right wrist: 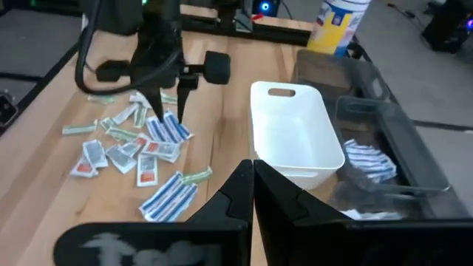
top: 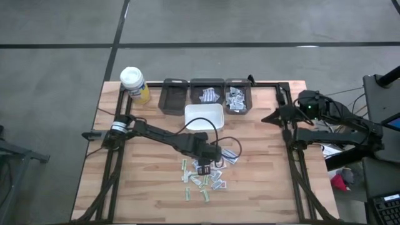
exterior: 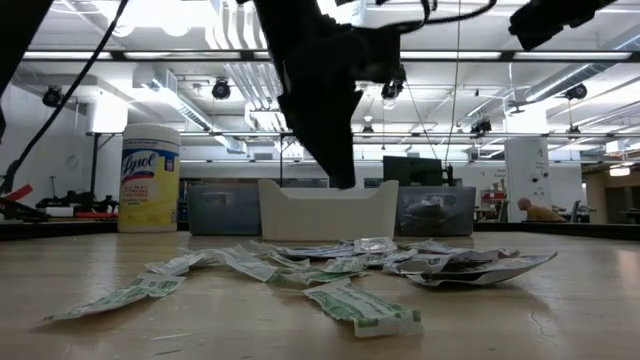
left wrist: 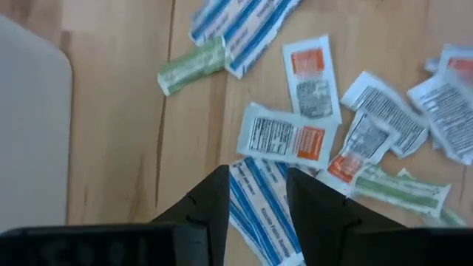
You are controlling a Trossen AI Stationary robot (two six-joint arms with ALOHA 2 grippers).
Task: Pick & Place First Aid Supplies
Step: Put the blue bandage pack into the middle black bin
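Your first aid supplies (top: 206,176), small flat paper packets and strips printed in blue, red and green, lie loose in a heap on the wooden table (top: 262,187), nearer its front edge than its back and about midway between the sides. They overlap one another, so you will want to single one out rather than rake the pile.

That looks to be why your left gripper (left wrist: 255,199) hangs point-down over the heap: its fingers stand apart, straddling a blue-and-white striped packet (left wrist: 259,214), with nothing gripped yet. The left arm reaches in from the table's left edge, elbow low, wrist bent downward over the supplies.

The white rectangular plastic tub (top: 204,117) sits just behind the heap, and three dark bins (top: 206,95) line the back edge; two already hold packets, which suggests sorting is under way.

Your right gripper (right wrist: 253,185) is closed and empty, held above the table inside its right edge, to the right of the tub and bins.
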